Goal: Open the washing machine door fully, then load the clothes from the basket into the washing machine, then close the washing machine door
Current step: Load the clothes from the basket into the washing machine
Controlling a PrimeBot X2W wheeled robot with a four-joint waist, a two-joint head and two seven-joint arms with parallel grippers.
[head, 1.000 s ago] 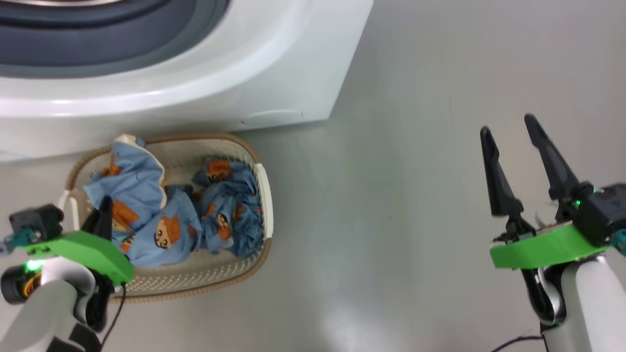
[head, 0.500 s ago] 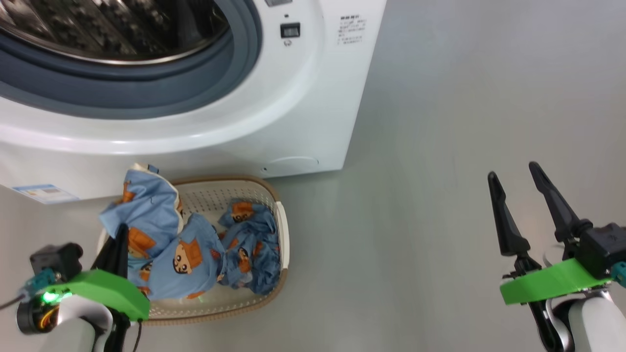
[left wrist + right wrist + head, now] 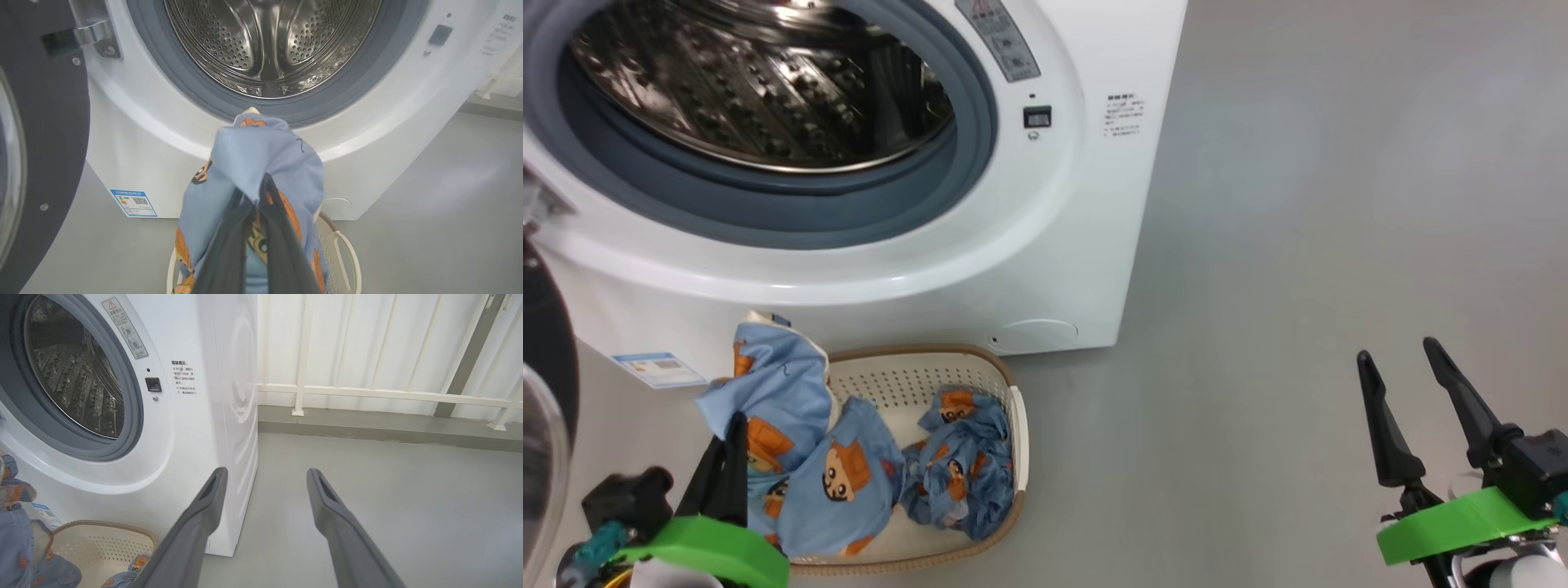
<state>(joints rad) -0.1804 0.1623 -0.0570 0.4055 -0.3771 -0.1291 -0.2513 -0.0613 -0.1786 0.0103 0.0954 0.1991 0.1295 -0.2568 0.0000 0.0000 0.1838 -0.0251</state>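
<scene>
head view: garment (image 3: 786, 394) apparently between fingers (image 3: 727, 474)

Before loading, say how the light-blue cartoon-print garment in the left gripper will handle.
Probably floppy: the light-blue garment drapes in folds over the shut left gripper. Likely light, being thin cloth. Its tail may drag across the cream perforated basket.

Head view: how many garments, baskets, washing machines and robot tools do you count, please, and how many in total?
Garments: 2
Basket: 1
Washing machine: 1
Tools, left tool and right tool: 2
Total: 6
</scene>
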